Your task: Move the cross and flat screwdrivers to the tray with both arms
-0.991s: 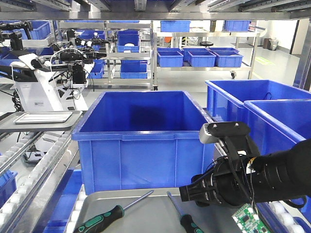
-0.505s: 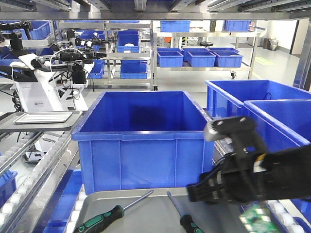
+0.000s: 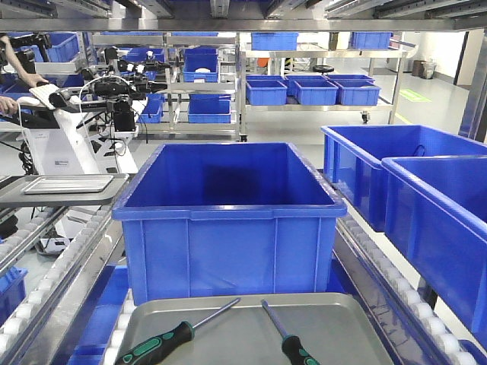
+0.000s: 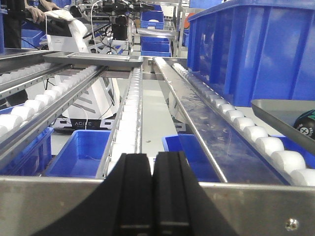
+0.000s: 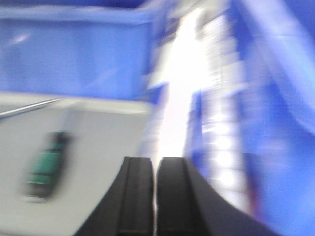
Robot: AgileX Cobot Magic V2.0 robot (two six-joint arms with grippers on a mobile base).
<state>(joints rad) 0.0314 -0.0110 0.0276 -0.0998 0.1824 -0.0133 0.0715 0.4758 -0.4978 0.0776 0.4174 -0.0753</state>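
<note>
Both screwdrivers lie in the tray, which sits at the near edge of the conveyor, just in front of the big blue bin. The left screwdriver lies near the tray's left edge, its green-and-black handle toward the near-left corner and its thin shaft slanting up and right toward the far rim. The right screwdriver lies about mid-tray, handle at the near edge, shaft slanting up and left; the two shaft tips lie near one another but apart, close to the far rim. Neither arm shows in the front view. The left gripper has its black fingers pressed together with nothing between them; it sits low at a metal rail, facing along the roller lanes, with the tray's corner and the butt of a handle at the right edge of its view and the blue bin beyond. The right gripper is likewise clenched on nothing; its view is badly smeared, yet shows it over the tray's right part, with a green-handled screwdriver to its left, apart from the fingers, and a steel shaft further back near the bin
</note>
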